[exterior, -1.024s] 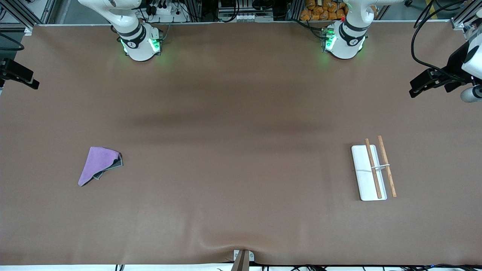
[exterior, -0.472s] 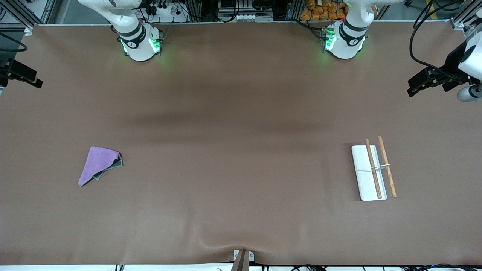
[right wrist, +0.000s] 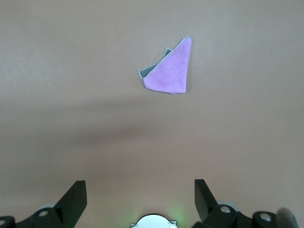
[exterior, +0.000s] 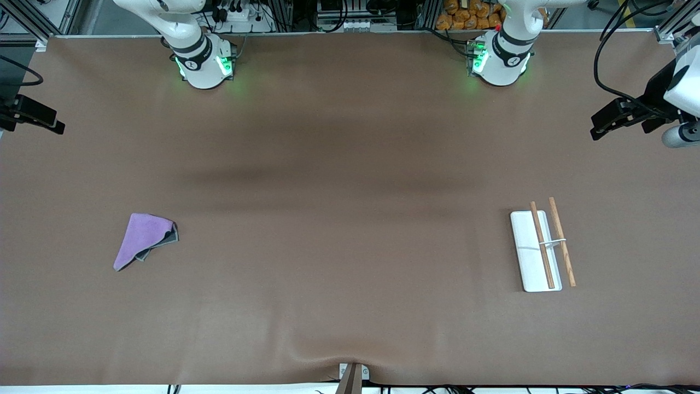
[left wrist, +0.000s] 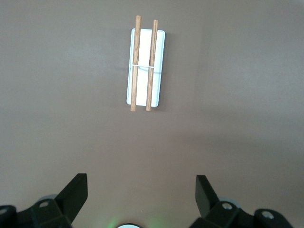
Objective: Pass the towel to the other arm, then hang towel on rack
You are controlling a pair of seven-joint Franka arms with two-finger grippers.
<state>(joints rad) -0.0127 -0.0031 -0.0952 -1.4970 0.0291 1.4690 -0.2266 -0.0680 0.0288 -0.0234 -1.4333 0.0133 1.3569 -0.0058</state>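
The lilac towel (exterior: 143, 238) lies folded on the table toward the right arm's end, its dark grey side showing at one edge. It also shows in the right wrist view (right wrist: 169, 71). The rack (exterior: 541, 247), a white base plate with two wooden rods and a thin crossbar, lies toward the left arm's end, and shows in the left wrist view (left wrist: 145, 69). My right gripper (right wrist: 137, 197) is open and empty, high over the table edge at its end (exterior: 34, 114). My left gripper (left wrist: 141, 194) is open and empty, high over the table edge at its own end (exterior: 612, 119).
The brown table cover (exterior: 350, 180) spreads between the towel and the rack. A small metal clamp (exterior: 353, 375) sits at the table's near edge. Both arm bases (exterior: 205, 63) stand along the back edge.
Both grippers have crept slightly inward over the table from its ends. The towel and the rack have not moved.
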